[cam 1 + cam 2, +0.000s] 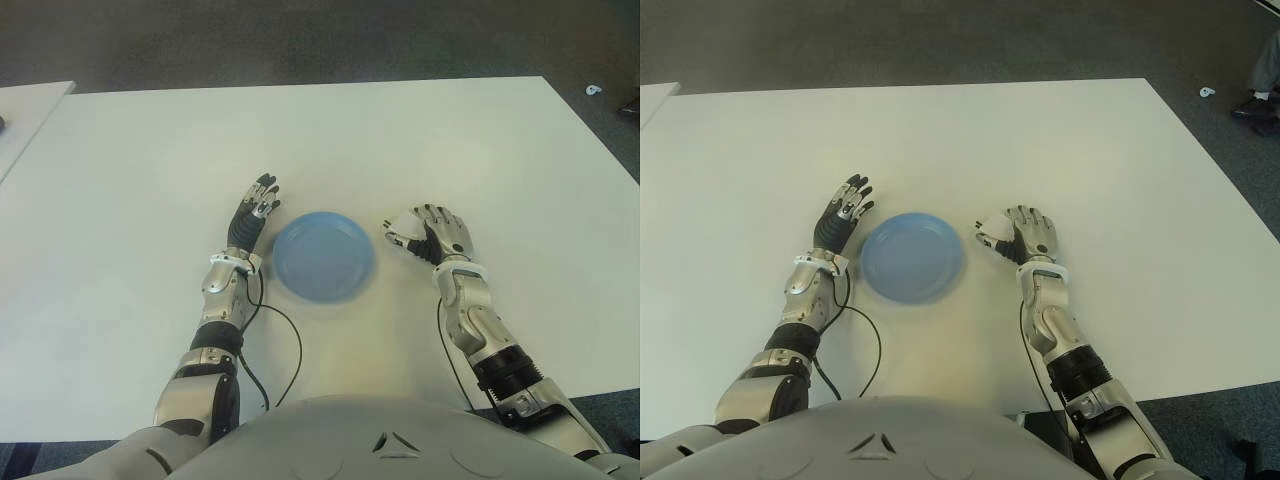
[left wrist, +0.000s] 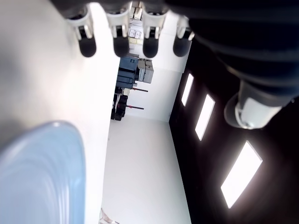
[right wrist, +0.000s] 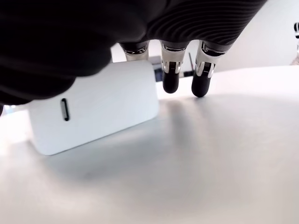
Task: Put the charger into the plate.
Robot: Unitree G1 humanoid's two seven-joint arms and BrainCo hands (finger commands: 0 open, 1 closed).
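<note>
White table [image 1: 330,140] carried blue plate [image 1: 323,256] at centre front; plate held nothing. Left hand [image 1: 252,215] was held thumb up just left of plate, fingers extended and apart, gripping nothing. Right hand [image 1: 432,235] sat just right of plate, fingers open at white charger [image 3: 93,111]; charger on table, outside plate. Right wrist view alone showed charger's slot-shaped port; eye views showed only white corner by thumb. Left wrist view caught plate rim.
</note>
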